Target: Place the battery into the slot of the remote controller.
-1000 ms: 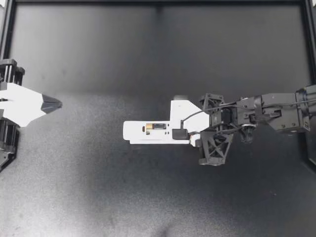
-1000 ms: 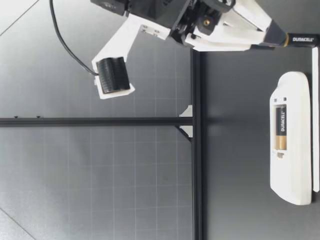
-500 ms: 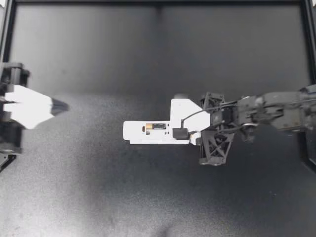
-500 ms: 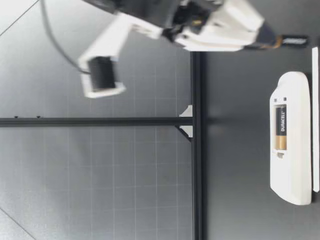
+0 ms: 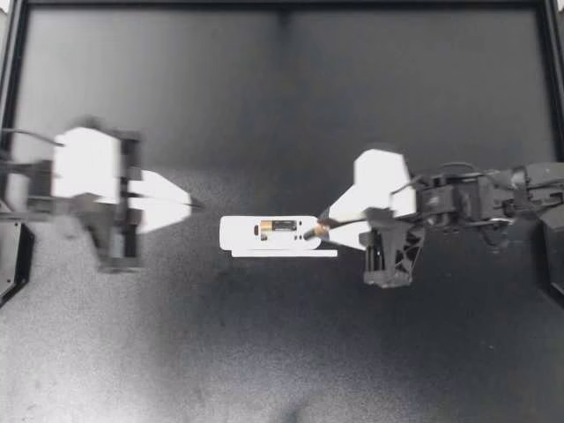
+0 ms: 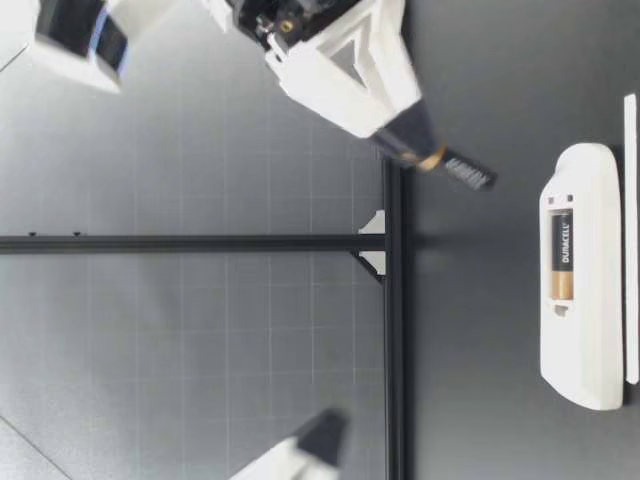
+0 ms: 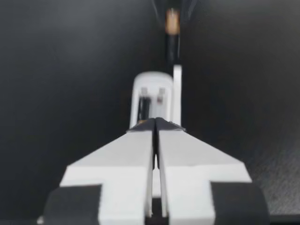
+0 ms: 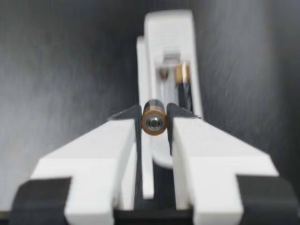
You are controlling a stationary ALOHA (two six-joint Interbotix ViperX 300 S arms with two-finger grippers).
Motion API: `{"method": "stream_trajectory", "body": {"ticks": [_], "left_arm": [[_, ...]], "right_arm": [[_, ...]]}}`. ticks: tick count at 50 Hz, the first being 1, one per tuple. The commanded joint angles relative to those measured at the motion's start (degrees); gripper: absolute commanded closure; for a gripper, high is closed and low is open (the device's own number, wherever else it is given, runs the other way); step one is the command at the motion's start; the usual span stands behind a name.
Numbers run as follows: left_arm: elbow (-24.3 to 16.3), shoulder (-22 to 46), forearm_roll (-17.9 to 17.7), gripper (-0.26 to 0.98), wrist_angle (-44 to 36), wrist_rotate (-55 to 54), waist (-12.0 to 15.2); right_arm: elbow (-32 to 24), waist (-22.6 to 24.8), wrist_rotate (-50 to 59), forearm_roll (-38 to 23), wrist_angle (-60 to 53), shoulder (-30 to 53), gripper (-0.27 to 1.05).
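Black desk (image 5: 264,352) carries the work, with both arms over it.

Battery (image 5: 315,231) is gripped at its rear end in the right pincer (image 5: 328,226). The right wrist view shows it end-on with the fingers (image 8: 103,150) pressed against it from both sides. It tilts nose-down in the air above the end of the remote (image 5: 264,236) nearest that arm. In the low view it is clear of the casing.

Remote lies flat with its back up and the compartment uncovered. One bay holds a second battery (image 5: 280,226), seated. The bay beside it looks empty in the right wrist view, though I cannot be sure. A thin white strip (image 5: 291,254), probably the cover, lies right alongside the remote.

Left pincer (image 5: 187,203) is closed on nothing. It points at the remote's other end and stands apart from it.

Judgement: pick-up is done and insertion is not. What remains is to line up with the free bay, press the battery in and let go.
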Motion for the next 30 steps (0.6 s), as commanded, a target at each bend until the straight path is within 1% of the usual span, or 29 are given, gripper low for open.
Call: {"method": "stream_trajectory", "body": {"ticks": [1,7,18,30], "left_arm": [[-3.3,3.7,-0.1,0.88,1.1,-0.1,0.2],[-6.3,9.2,-0.1,0.88,3.0,0.1,0.3],[-10.1,16.3,-0.1,0.88,6.0,0.5,0.2],[-10.6,19.9,-0.1,0.88,6.5,0.4,0.4]], "right_arm": [[0.7,-1.1,-0.1,0.3,-7.9,0.4,0.72],[1.5,-1.5,-0.2,0.3,-13.0,3.3,0.72],[-0.5,-1.5,-0.4,0.2,-14.4,9.2,0.72],[-2.4,-1.5,-0.7,0.1,-14.7,11.9,0.72]]}}
